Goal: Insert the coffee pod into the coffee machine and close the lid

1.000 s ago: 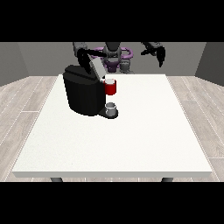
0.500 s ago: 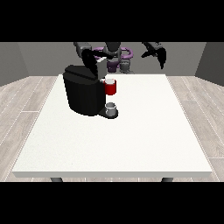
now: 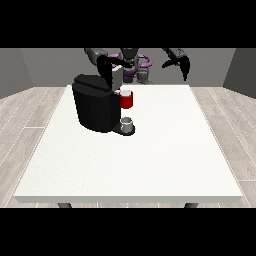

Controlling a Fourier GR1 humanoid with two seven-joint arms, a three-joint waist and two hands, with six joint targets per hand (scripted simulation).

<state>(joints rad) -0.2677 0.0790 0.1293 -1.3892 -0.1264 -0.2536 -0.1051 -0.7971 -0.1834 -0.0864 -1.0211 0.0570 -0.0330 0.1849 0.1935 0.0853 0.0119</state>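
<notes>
The black coffee machine [image 3: 95, 107] stands on the table's left half. Its red pod holder [image 3: 127, 100] sticks out at the front, with a pale pod top showing in it. The grey lid [image 3: 116, 77] is tilted up above the holder. The hand at the view's left [image 3: 104, 69] hangs right behind the lid, fingers pointing down against its back edge. The hand at the view's right [image 3: 181, 62] is raised over the table's far right edge, fingers relaxed and holding nothing.
A small grey cup [image 3: 127, 124] sits on the machine's drip base under the holder. The white table [image 3: 165, 150] stretches wide towards the camera. The robot's torso [image 3: 131, 65] stands behind the far edge.
The hand at the view's left has shifted slightly rightwards, up to the raised lid. The hand at the view's right has barely moved.
</notes>
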